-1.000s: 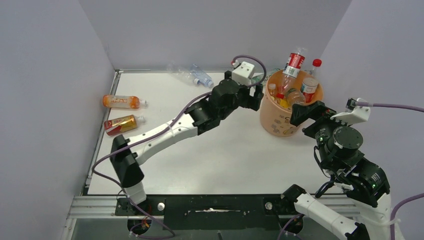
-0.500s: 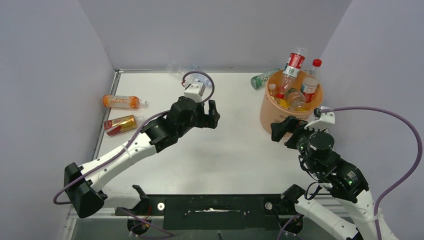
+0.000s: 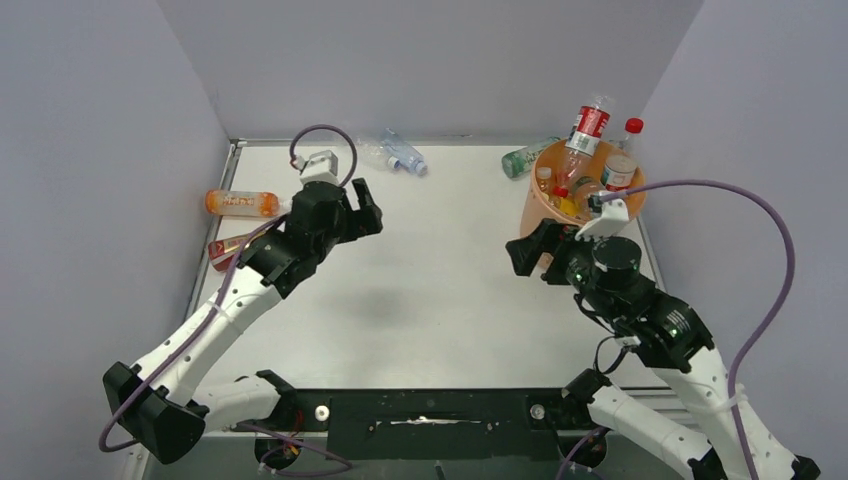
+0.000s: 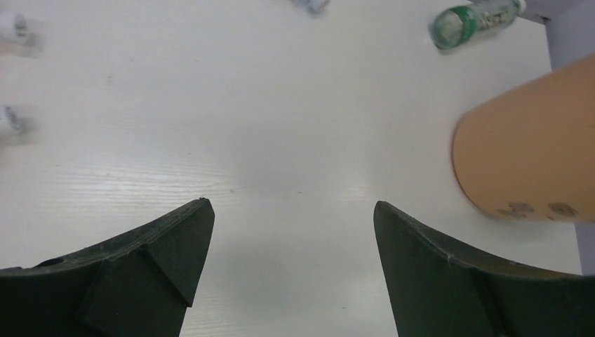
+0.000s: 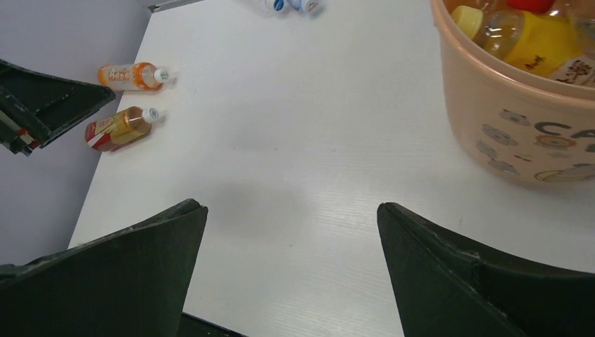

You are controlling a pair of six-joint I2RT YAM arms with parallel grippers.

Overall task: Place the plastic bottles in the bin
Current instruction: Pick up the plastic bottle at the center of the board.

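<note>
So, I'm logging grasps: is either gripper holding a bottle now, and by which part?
Nothing is held. The left gripper and right gripper are both open and empty.

Occlusions and crops, all three views.

Top view: red-labelled amber bottle lying at left is part-covered by the left arm. Round pale-orange plastic bin has its near wall behind the right arm, print too small to read. Left wrist: bin cropped by the right edge, clear bottle clipped at the top, two white bottle caps blurred, bodies out of frame. Right wrist: bin cropped top and right, lettering stops at "CA".
</note>
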